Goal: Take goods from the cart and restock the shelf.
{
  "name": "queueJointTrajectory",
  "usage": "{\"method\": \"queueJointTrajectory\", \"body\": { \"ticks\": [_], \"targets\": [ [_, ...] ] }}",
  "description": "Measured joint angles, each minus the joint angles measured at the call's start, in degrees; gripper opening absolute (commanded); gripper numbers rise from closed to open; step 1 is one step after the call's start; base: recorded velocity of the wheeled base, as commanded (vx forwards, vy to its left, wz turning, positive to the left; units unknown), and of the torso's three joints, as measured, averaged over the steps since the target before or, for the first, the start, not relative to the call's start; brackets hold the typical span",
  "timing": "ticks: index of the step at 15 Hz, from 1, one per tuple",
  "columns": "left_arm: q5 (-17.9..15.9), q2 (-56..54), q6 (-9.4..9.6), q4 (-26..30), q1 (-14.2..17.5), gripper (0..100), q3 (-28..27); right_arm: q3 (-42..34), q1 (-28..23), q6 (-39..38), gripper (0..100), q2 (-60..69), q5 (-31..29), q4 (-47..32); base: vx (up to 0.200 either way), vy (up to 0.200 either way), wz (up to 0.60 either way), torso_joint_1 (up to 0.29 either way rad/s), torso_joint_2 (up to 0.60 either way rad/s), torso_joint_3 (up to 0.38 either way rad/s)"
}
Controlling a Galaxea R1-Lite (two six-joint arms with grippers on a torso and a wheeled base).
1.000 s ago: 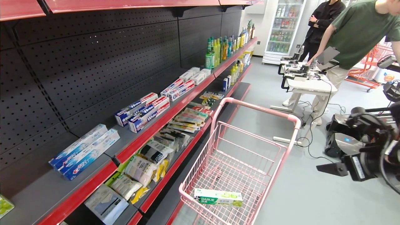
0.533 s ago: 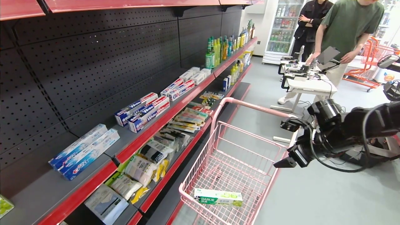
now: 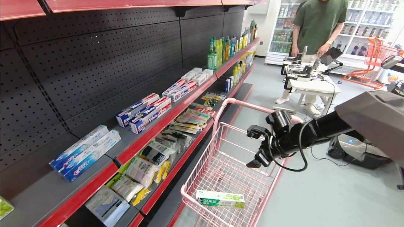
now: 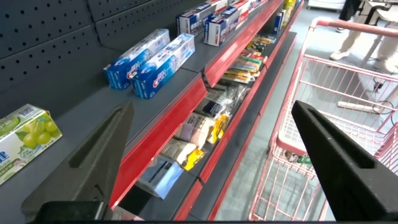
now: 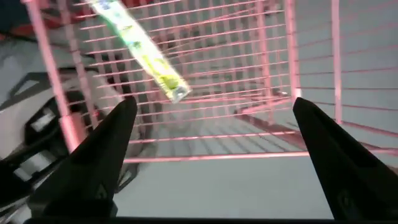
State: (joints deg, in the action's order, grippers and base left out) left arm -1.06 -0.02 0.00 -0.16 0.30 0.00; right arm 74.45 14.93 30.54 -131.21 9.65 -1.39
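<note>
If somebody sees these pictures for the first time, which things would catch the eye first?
First the pink cart in the aisle beside the shelf, with one green box lying on its floor at the near end. Next the right gripper, open, hanging above the cart. Then the red-edged shelf on the left, with rows of toothpaste boxes.

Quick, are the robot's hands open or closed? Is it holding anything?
Left gripper: open, holding nothing.
Right gripper: open, holding nothing, above the pink cart.
</note>
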Motion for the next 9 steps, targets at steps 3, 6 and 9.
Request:
{"method": "queueJointTrajectory", "body": {
  "ticks": [3, 6, 9],
  "targets": [
    [0.02, 0.0, 0.0, 0.0, 0.0, 100, 0.0, 0.28, 4.17, 0.35, 100, -3.46, -1.32, 2.04, 0.0, 0.0, 0.0, 0.0, 0.0, 0.0],
    [0.02, 0.0, 0.0, 0.0, 0.02, 100, -0.02, 1.82, 6.91, -0.2, 100, -5.71, 2.19, 2.12, 0.0, 0.0, 0.0, 0.0, 0.0, 0.0],
    [0.0, 0.0, 0.0, 0.0, 0.0, 100, -0.02, 2.15, 8.57, -0.4, 100, -8.27, 2.71, 2.17, 0.0, 0.0, 0.0, 0.0, 0.0, 0.0]
  ]
}}
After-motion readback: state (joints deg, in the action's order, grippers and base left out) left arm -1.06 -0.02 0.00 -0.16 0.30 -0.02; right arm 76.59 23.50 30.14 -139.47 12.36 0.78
